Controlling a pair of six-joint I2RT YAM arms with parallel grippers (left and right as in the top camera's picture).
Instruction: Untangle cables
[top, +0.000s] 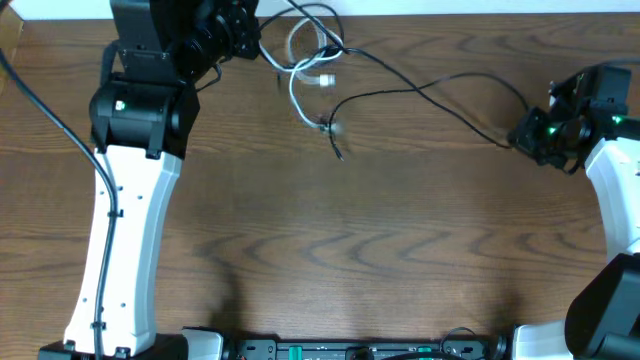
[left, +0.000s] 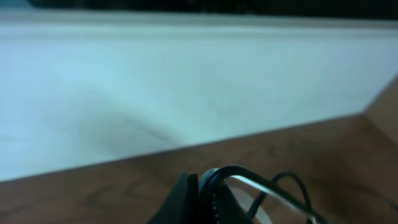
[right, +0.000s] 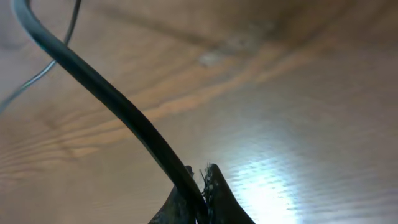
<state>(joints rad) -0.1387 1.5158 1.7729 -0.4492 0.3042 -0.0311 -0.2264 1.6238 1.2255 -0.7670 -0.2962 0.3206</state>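
While the grippers hold the cables up over the desk (top: 350, 250), the left arm (top: 135, 115) bends just beside the tangle (top: 318, 50), jaws closed on its loops. The right arm (top: 610, 165) sits well away, jaws clamped on the black cable (right: 124, 115) stretched between them. The white cable (top: 296, 95) curls at the tangle.

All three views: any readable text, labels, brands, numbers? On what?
No readable text in any view.
Overhead: base hardware at the near edge, any marking too small to read.
Wrist views: only the black cable, white cable and table; no print.
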